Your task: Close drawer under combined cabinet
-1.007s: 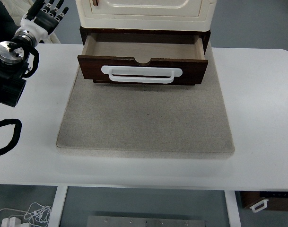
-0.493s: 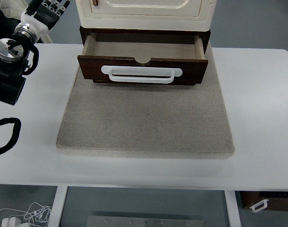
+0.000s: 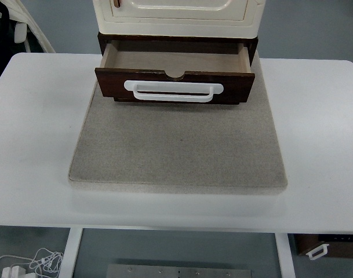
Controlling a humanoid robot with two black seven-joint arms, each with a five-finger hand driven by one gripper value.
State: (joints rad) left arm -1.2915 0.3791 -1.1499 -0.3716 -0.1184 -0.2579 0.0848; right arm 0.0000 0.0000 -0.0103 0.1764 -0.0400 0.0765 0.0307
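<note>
Drawer [image 3: 175,74] under the cream cabinet [image 3: 179,14] stands pulled out toward the near side, its dark front panel overhanging the far edge of the grey mat [image 3: 176,150] on the white table [image 3: 315,127]. Its long axis runs left to right, and the white handle [image 3: 173,91] faces near, so a push toward the far side would likely shut it. The tray looks empty, though its far end is shadowed. Neither robot hand shows, so their state cannot be told.
</note>
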